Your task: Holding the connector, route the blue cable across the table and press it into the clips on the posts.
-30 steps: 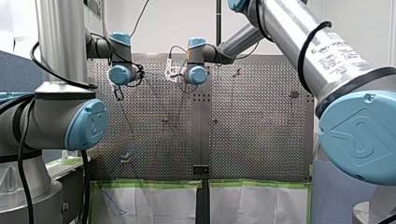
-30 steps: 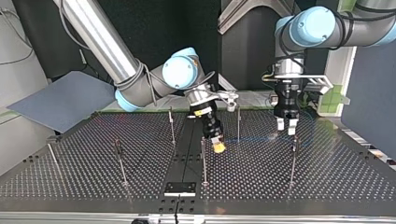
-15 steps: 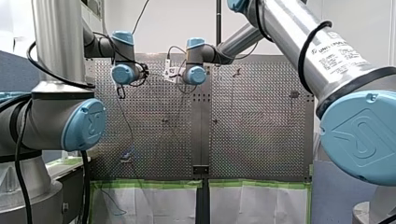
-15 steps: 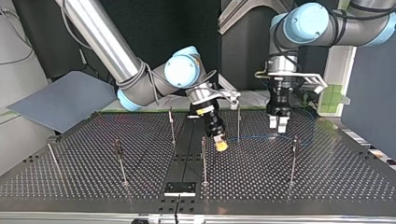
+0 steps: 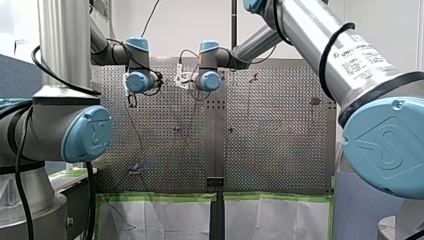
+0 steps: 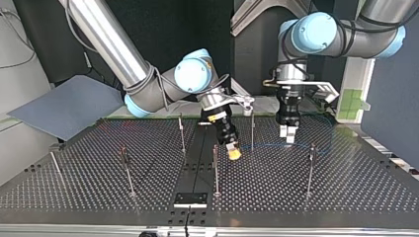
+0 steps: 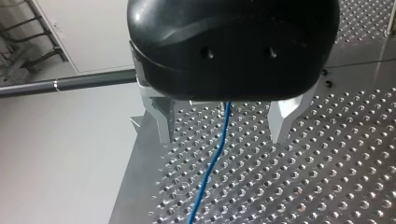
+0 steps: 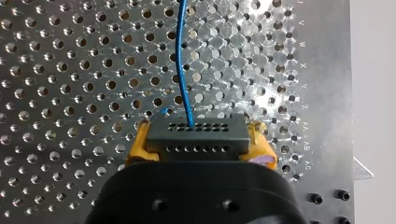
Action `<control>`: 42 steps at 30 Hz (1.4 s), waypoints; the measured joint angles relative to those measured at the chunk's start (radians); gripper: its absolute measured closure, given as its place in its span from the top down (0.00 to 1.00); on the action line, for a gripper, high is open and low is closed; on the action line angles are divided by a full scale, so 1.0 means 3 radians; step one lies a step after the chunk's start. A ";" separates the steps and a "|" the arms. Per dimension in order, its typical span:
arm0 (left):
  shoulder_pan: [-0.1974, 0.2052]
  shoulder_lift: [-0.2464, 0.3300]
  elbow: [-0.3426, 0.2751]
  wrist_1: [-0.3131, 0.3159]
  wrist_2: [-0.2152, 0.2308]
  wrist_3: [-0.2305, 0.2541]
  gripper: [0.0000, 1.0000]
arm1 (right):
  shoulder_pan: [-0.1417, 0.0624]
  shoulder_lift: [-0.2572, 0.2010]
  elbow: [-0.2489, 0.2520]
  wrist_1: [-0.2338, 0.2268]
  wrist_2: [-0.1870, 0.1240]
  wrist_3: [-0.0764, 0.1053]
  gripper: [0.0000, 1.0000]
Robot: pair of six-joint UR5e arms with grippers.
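While your right gripper (image 6: 232,153) clamps the connector (image 8: 196,139) as an anchor, the blue cable (image 7: 212,163) runs over the table (image 7: 327,177) and passes between the spread fingers (image 7: 164,122) of your left gripper (image 7: 223,134), which probably only guides it.

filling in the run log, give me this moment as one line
right pincer: shut on connector | left pincer: open, astride blue cable | blue cable: runs from connector over table

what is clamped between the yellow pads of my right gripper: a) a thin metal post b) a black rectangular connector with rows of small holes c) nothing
b: in the right wrist view the black rectangular connector sits between the yellow pads of my right gripper, thin blue cable leaving it.
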 joint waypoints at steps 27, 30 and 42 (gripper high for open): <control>-0.0125 -0.0582 0.0497 -0.0062 -0.0382 0.0191 0.69 | -0.0005 0.0004 0.0000 0.0000 -0.0001 -0.0003 0.00; -0.0131 -0.0582 0.0498 -0.0050 -0.0416 0.0149 0.48 | -0.0009 0.0005 0.0000 0.0000 -0.0001 -0.0003 0.00; -0.0133 -0.0583 0.0487 -0.0053 -0.0483 0.0085 0.00 | -0.0005 0.0005 0.0002 0.0006 -0.0002 -0.0002 0.00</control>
